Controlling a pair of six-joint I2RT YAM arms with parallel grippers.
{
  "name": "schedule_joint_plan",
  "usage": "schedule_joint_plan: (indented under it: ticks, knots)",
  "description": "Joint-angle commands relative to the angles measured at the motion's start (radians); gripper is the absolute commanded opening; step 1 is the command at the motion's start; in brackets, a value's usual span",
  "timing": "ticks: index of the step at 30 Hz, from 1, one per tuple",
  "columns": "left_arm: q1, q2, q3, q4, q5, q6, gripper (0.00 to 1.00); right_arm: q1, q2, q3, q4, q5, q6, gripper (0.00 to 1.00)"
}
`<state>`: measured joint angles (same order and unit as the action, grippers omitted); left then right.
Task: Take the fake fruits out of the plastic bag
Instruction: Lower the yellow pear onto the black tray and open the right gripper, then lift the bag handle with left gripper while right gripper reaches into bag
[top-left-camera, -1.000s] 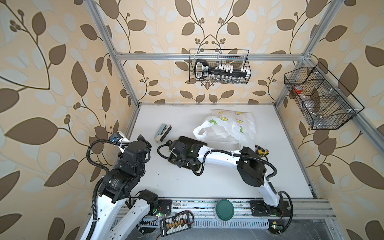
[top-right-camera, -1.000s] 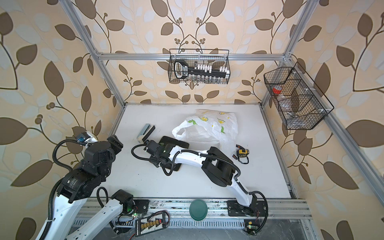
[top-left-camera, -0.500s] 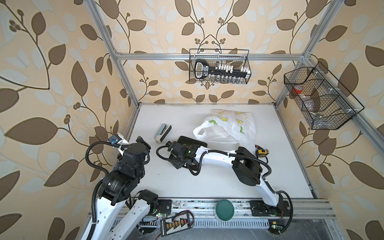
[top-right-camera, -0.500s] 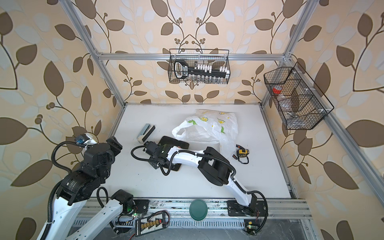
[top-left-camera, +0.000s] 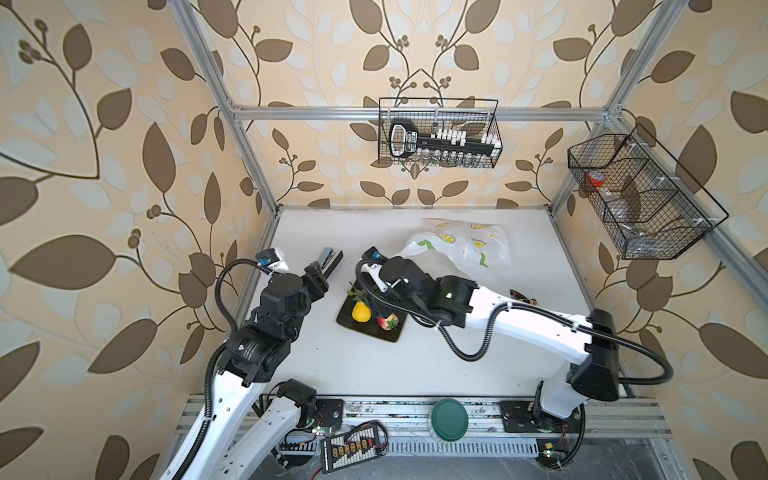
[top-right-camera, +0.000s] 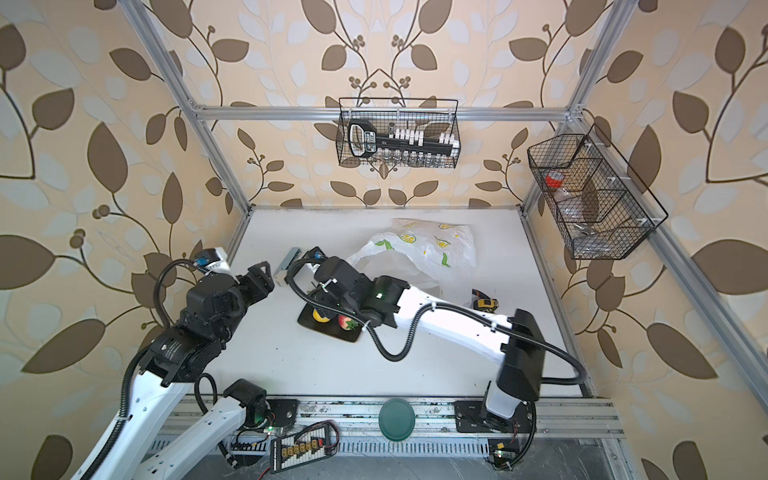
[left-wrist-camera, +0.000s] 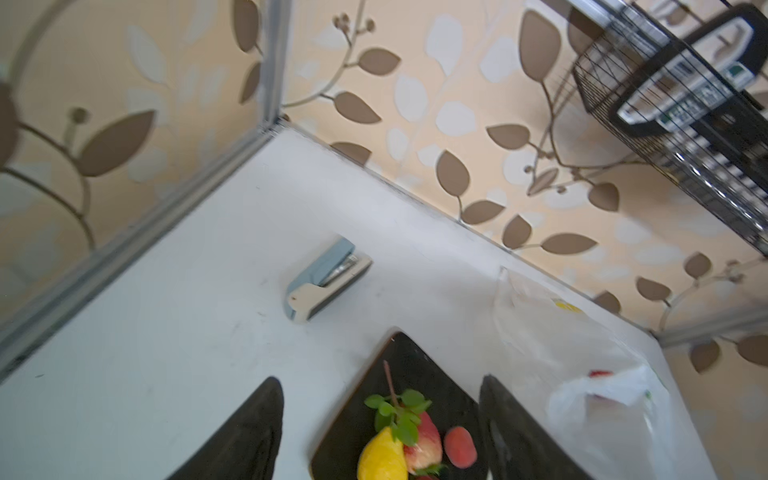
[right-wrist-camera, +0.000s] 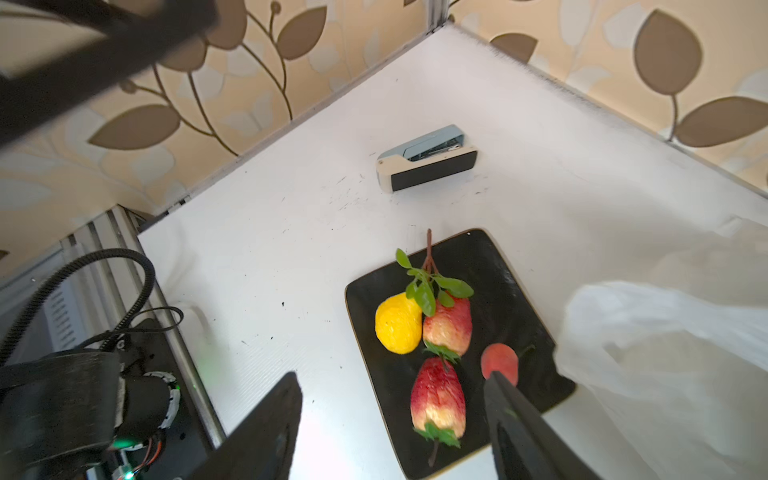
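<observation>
Black plate (right-wrist-camera: 519, 291) holds the fake fruits (right-wrist-camera: 437, 399) already out: a yellow pear (right-wrist-camera: 398, 328), two strawberries (right-wrist-camera: 448, 328), a peach (right-wrist-camera: 500, 363) and a leafy sprig (right-wrist-camera: 428, 286). The plastic bag (top-left-camera: 469, 249) lies crumpled just beside it, a red fruit (left-wrist-camera: 600, 374) glimpsed in its mouth. Right gripper (right-wrist-camera: 391, 375), over the plate, and left gripper (left-wrist-camera: 378, 379), hanging clear, both stand wide and empty. Thin film may snag a jaw and drag the bag across the plate, scattering fruit

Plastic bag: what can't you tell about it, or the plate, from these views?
- plastic bag: contents hidden by its crinkled film in both top views; the left wrist view shows only a blurred red speck.
- black plate: far part covered by the right arm in both top views.
</observation>
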<state>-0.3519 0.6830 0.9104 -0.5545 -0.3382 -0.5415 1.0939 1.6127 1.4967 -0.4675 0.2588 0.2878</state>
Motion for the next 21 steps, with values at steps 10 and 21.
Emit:
schedule_joint_plan:
  ticks: [10, 21]
  knots:
    - [-0.009, 0.307, 0.012, 0.317, 0.800, 0.175, 0.75, -0.303, -0.398, -0.454, -0.048, 0.031, 0.272, 0.67]
    - [-0.052, 0.661, 0.120, 0.371, 0.863, 0.292, 0.70, -0.397, -0.564, -0.658, 0.006, -0.041, 0.374, 0.65]
